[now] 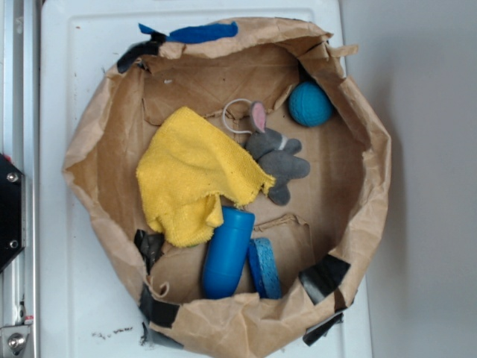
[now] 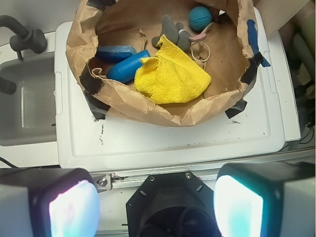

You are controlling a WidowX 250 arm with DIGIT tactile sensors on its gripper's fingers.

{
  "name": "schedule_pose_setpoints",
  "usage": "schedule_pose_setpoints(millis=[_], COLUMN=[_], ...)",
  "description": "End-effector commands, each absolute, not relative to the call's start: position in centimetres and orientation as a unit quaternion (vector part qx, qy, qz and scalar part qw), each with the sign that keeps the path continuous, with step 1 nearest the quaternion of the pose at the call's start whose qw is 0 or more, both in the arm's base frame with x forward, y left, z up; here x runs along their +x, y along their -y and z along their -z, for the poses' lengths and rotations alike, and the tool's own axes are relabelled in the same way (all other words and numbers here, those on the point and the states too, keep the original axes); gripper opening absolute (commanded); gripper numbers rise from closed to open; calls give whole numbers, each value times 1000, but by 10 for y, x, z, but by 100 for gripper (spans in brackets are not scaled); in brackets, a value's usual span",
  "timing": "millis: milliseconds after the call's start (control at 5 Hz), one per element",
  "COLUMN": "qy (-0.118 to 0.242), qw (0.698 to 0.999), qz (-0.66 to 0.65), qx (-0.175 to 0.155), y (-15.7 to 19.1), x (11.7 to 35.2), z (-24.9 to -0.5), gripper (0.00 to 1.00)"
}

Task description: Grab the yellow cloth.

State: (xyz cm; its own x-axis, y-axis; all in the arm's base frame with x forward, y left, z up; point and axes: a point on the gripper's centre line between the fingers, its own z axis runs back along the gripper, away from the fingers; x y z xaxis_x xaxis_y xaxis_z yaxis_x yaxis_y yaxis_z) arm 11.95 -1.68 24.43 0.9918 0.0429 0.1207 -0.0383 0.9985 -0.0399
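The yellow cloth (image 1: 192,176) (image 2: 170,77) is a fuzzy folded square lying inside a rolled-down brown paper bag (image 1: 350,224) (image 2: 148,106), on its left side in the exterior view. It overlaps the top of a blue cylinder (image 1: 226,252) (image 2: 126,66). My gripper (image 2: 157,205) does not appear in the exterior view. In the wrist view its two fingers (image 2: 74,207) stand wide apart at the bottom edge, open with nothing between them, well short of the bag and high above the robot's own base.
A grey plush mouse (image 1: 277,155) (image 2: 170,29), a teal ball (image 1: 310,104) (image 2: 200,18), a white ring (image 1: 237,115) and a blue sponge (image 1: 264,267) (image 2: 116,52) share the bag. The bag rests on a white lid (image 1: 74,283) (image 2: 173,140). A grey sink (image 2: 27,106) lies beside it.
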Motion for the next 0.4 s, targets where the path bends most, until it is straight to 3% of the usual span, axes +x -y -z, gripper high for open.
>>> schedule_pose_setpoints(millis=[0, 200], qy=[61, 56], qw=[998, 997], qz=[-20, -47], qx=[-19, 4], y=[17, 9], x=[120, 168], z=[-244, -238], gripper=[100, 100])
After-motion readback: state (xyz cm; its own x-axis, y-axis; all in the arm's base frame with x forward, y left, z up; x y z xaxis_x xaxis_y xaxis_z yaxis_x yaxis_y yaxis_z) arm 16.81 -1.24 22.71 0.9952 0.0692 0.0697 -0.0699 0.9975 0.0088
